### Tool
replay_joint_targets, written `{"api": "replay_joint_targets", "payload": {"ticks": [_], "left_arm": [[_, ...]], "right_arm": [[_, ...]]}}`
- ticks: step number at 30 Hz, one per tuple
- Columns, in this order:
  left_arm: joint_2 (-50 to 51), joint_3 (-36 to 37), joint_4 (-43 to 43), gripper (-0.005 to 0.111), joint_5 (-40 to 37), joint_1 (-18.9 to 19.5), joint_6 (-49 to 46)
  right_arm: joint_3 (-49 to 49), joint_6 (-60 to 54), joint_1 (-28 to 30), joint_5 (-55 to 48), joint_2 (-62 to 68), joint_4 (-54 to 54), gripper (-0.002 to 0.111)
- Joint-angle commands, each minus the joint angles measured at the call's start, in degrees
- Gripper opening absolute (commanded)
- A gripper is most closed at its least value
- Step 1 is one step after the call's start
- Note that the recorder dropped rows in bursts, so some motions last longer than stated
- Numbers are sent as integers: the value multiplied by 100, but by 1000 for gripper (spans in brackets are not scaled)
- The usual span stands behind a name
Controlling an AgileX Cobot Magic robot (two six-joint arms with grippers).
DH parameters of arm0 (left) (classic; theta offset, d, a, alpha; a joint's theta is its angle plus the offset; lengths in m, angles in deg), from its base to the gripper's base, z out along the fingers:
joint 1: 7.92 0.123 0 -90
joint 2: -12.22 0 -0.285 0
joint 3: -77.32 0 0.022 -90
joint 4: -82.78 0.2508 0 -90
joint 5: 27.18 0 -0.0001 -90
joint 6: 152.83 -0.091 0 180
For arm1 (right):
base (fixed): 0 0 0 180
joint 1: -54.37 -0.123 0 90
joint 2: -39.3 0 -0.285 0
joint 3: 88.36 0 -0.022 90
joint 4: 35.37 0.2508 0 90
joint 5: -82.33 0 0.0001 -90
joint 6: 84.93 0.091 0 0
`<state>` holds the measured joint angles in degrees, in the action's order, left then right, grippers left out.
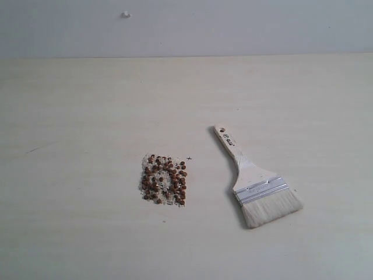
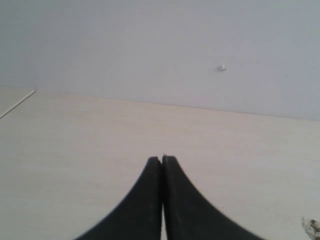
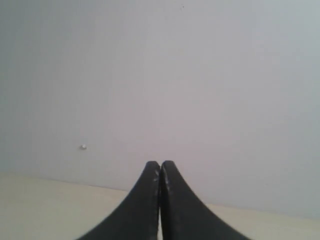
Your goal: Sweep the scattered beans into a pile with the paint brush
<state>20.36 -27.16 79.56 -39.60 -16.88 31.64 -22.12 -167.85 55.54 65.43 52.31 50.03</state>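
Reddish-brown beans (image 1: 164,179) lie in a small square patch mixed with white grains, near the middle of the pale table (image 1: 87,116). To their right the paint brush (image 1: 254,182) lies flat, its wooden handle pointing away and left, whitish bristles toward the front right. Neither arm shows in the exterior view. My left gripper (image 2: 162,159) is shut with nothing between its black fingers, above bare table; a few beans (image 2: 313,226) peek in at the edge of that view. My right gripper (image 3: 160,163) is also shut and empty, facing the wall.
A grey wall (image 1: 233,23) rises behind the table, with a small white knob (image 1: 126,14) on it. The table's left edge (image 2: 17,103) shows in the left wrist view. A small dark mark (image 1: 189,158) sits just beyond the beans.
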Motion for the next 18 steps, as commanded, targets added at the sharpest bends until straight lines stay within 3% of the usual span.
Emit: {"api": "replay_joint_targets", "payload": {"ticks": [1, 8, 10, 12, 16, 18], "left_arm": [[-35, 12, -48, 0, 1, -32, 5], [-35, 12, -48, 0, 1, -32, 5], [-35, 12, -48, 0, 1, -32, 5], [-35, 12, -48, 0, 1, -32, 5], [-35, 12, -48, 0, 1, -32, 5], [-35, 12, -48, 0, 1, -32, 5]], "right_arm": [[72, -36, 49, 57, -289, -543, 0], [86, -3, 49, 239, -317, -791, 0], [86, 553, 49, 273, -317, -1555, 0], [86, 2020, 49, 436, -317, -2981, 0], [190, 6623, 49, 463, -317, -7109, 0], [335, 7894, 49, 463, -317, -8153, 0]]}}
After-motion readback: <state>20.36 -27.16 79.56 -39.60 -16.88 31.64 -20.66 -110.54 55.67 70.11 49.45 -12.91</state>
